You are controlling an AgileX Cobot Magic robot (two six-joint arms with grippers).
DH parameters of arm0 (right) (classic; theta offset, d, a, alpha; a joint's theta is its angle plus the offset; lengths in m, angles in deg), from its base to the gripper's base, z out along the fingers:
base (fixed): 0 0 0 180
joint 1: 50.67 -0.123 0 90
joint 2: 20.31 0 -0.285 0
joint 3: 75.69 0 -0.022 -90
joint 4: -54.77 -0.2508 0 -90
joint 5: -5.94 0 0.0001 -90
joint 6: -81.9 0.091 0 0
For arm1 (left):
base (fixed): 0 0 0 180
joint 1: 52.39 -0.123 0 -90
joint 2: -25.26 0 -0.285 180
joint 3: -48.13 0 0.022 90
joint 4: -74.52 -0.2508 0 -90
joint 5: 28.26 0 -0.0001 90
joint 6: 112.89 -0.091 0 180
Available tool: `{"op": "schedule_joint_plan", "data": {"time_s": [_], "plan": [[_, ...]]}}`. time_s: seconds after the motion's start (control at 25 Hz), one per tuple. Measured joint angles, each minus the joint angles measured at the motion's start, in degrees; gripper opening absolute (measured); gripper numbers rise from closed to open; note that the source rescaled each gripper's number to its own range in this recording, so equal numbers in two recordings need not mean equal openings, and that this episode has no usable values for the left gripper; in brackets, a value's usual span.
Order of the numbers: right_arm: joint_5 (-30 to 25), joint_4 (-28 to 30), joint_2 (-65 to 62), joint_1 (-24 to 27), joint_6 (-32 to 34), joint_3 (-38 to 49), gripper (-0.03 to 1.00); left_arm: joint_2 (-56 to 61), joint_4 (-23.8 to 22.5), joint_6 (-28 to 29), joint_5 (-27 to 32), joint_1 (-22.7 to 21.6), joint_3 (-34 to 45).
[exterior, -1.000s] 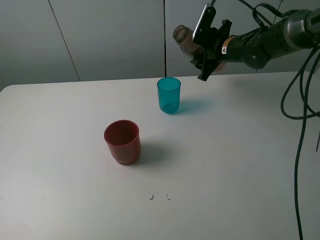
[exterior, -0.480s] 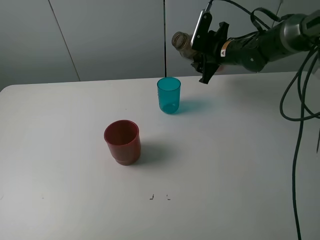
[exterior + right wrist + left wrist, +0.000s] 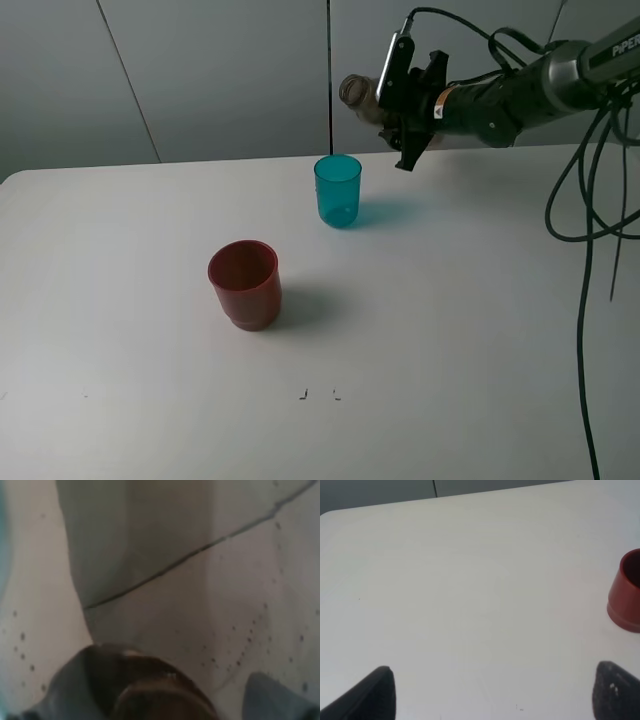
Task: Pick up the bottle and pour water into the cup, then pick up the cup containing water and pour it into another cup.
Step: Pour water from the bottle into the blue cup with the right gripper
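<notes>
Now, the left end effector (image 3: pixel 492 695) is wide open and holds nothing, above the surface (image 3: pixel 120 330). The red cup (image 3: pixel 245 283) stands at 7 o'clock from the teal cup (image 3: pixel 338 190), well apart. The bottle (image 3: pixel 362 95) lies almost level in the air, its mouth near 12 o'clock of the teal cup, clamped in the closed right end effector (image 3: pixel 400 105). For a good pour, I think the mouth should sit lower, exactly over the teal rim, and tip slowly.

White table (image 3: pixel 480 330): teal cup (image 3: pixel 338 190), red cup (image 3: pixel 245 283)
</notes>
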Motion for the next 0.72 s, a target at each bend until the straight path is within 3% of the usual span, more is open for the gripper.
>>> {"op": "schedule_joint_plan", "data": {"time_s": [0.72], "plan": [[2.0,0.0,0.0,0.0,-15.9,0.0,0.00,0.0,0.0,0.0,0.0,0.0,0.0]]}}
